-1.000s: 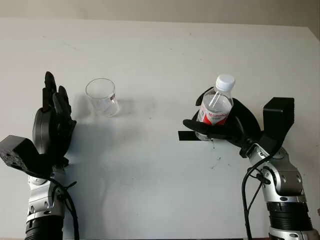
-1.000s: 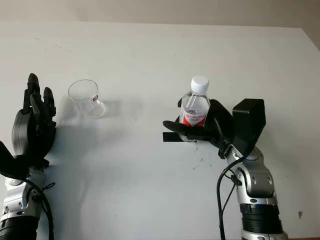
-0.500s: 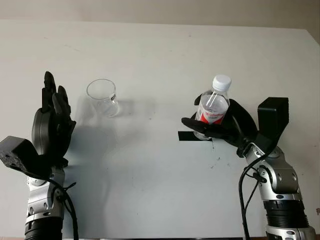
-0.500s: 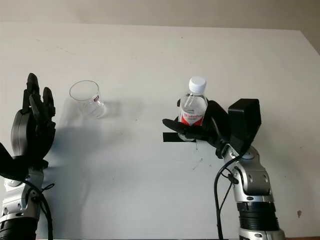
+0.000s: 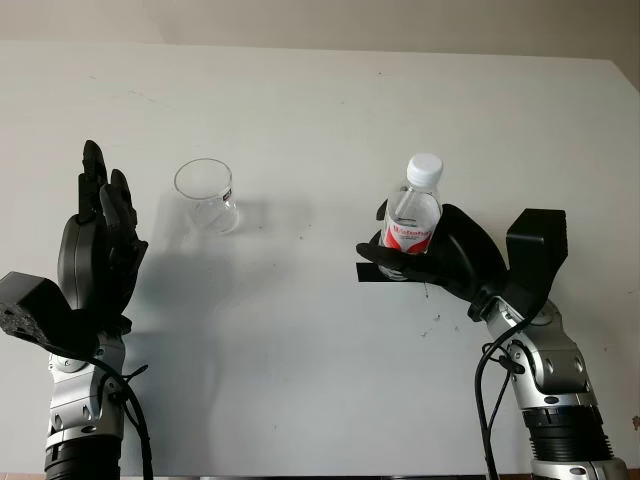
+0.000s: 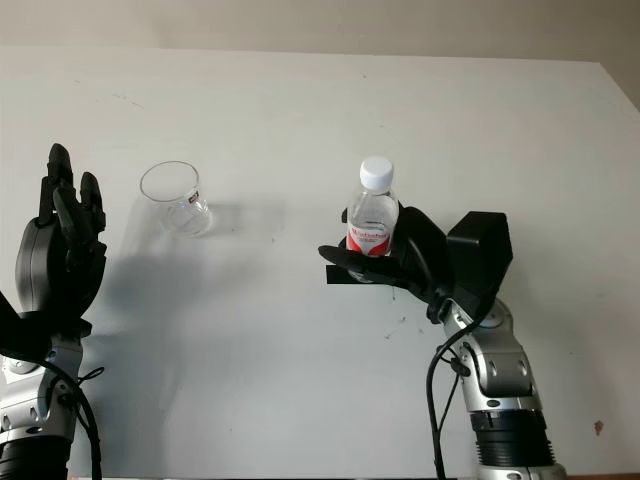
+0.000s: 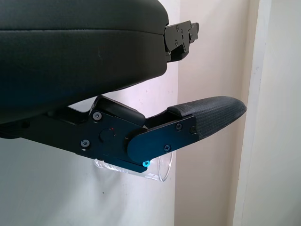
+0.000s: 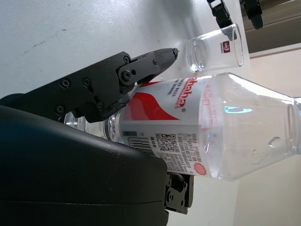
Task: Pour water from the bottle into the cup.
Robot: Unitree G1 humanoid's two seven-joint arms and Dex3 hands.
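A clear plastic water bottle (image 5: 413, 219) with a white cap and a red and white label stands upright at the right of the white table, over a strip of black tape (image 5: 370, 272). My right hand (image 5: 425, 258) is shut on the bottle (image 8: 188, 136), its black fingers (image 8: 117, 80) wrapped round the label. An empty clear cup (image 5: 206, 194) with a small red mark stands at the left of the table, and appears past the bottle as the cup (image 8: 214, 47) in the right wrist view. My left hand (image 5: 98, 235) is raised, open, just left of the cup (image 7: 155, 172).
The white table (image 5: 300, 340) runs back to a beige wall (image 5: 320, 20). Bare tabletop lies between the cup and the bottle. A few small dark specks (image 5: 437, 320) mark the surface near my right hand.
My right hand has carried the bottle a little leftward and toward the cup side, with the arm drawing in. The left hand and the cup have hardly moved.
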